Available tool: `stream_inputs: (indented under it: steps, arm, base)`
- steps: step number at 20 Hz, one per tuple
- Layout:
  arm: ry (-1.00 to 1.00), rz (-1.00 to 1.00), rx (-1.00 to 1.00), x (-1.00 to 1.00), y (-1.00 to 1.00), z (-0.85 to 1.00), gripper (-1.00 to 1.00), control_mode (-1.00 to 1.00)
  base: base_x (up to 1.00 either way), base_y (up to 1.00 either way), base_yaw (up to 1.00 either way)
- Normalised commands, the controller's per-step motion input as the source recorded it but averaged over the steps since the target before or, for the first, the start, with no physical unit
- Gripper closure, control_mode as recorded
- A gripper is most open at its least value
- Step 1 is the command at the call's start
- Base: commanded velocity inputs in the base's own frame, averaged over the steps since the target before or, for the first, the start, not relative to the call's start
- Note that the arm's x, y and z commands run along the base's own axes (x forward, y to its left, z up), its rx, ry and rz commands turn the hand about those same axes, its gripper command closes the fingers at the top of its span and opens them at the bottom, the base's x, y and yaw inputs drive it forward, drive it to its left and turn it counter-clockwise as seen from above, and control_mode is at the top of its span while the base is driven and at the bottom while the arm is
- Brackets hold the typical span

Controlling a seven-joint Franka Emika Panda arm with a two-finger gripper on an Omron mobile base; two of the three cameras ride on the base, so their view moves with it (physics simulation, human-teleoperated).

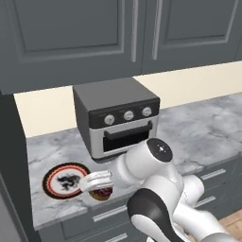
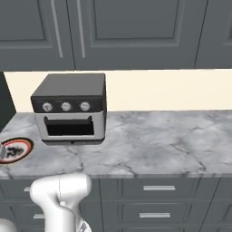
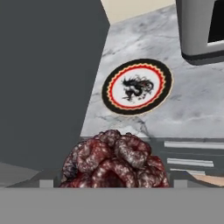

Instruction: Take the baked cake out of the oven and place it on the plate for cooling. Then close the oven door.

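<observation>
Your baked cake (image 3: 114,159), a knobbly dark red-brown lump, sits between the gripper (image 3: 113,180) fingers, jaws spread wide around it. You hold it over the counter's (image 3: 197,105) front edge; the plate (image 3: 137,86) lies just ahead, toward the countertop oven (image 1: 116,116).

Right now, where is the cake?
In the hand view the cake sits between the gripper fingertips, short of the plate, near the counter's front edge.
</observation>
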Motion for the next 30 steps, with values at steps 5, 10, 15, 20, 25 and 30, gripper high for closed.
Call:
stream_inputs:
  steps: [5, 10, 15, 20, 25, 30]
  arm:
    - [0.00, 0.13, 0.03, 0.50, 0.00, 0.00, 1.00, -1.00]
    - [0.00, 0.06, 0.01, 0.71, 0.01, -0.02, 1.00, -1.00]
    - [0.03, -0.02, -0.14, 0.30, 0.35, -0.13, 1.00, -1.00]
    - [0.00, -0.06, -0.21, 0.15, 0.47, -0.21, 1.00, -1.00]
    - [0.00, -0.02, -0.17, 0.20, 0.22, -0.18, 1.00, -1.00]
    - [0.00, 0.00, -0.10, 0.34, 0.00, -0.31, 1.00, -1.00]
  base:
    - [0.11, 0.00, 0.05]
    - [0.00, 0.00, 0.00]
    - [0.00, 0.00, 0.00]
    - [0.00, 0.00, 0.00]
    - [0.00, 0.00, 0.00]
    - [0.00, 0.00, 0.00]
